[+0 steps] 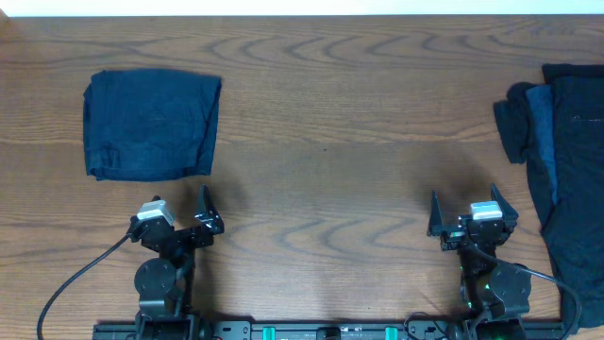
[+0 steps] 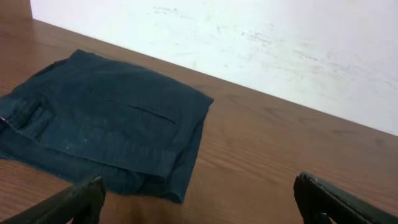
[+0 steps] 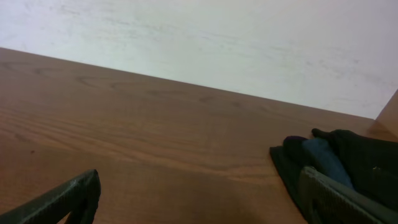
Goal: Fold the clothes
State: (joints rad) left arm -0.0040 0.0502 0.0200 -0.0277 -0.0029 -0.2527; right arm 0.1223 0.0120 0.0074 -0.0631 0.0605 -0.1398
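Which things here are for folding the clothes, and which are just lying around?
For the job:
- folded navy garment
- dark heap of clothes, not folded yet
- left fingers, open
- right fingers, open

Just there:
- wooden table
- white wall

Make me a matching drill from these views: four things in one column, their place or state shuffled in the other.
Things:
1. folded navy garment
2. rumpled dark clothes
3. left claw
4. right claw

Places or states:
A. heaped at the table's right edge
B. open, empty, nearest the rumpled dark clothes
C. flat rectangle, far left
D. open, empty, nearest the folded navy garment

Pairs: 1-C; 2-A; 3-D; 4-B
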